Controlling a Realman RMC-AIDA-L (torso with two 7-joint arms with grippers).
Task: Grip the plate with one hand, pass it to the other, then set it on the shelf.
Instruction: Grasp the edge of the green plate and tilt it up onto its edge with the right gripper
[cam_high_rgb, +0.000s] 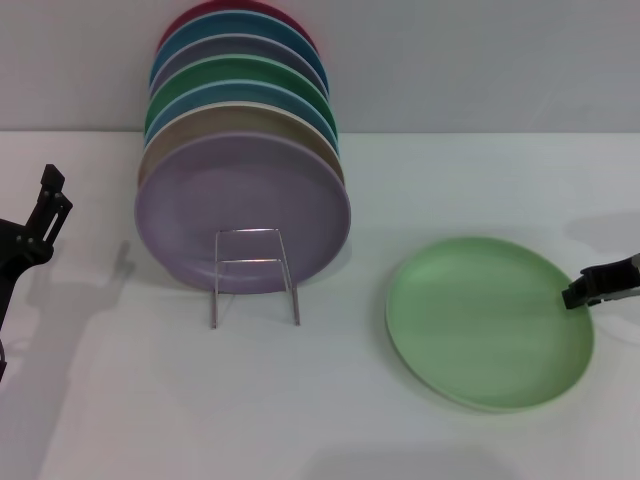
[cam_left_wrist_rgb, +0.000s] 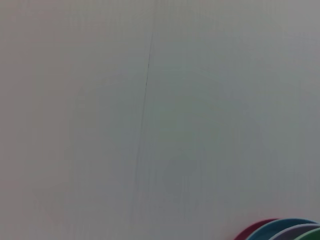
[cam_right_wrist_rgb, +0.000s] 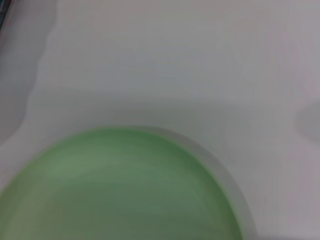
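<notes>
The pale mint-green plate (cam_high_rgb: 488, 320) lies flat on the white table at the right; it also fills the lower part of the right wrist view (cam_right_wrist_rgb: 115, 190). My right gripper (cam_high_rgb: 582, 292) comes in from the right edge and its dark tip sits at the plate's right rim. The chrome wire shelf (cam_high_rgb: 250, 262) stands left of the middle, its front loop and two legs in front of a lilac plate (cam_high_rgb: 240, 200). My left gripper (cam_high_rgb: 52, 200) is raised at the far left, open and empty, away from the plate.
Several coloured plates (cam_high_rgb: 240, 75) stand on edge in a row behind the lilac one; their rims show in the left wrist view (cam_left_wrist_rgb: 280, 231). A grey wall (cam_high_rgb: 480, 60) rises behind the table. Bare table (cam_high_rgb: 300, 420) lies in front.
</notes>
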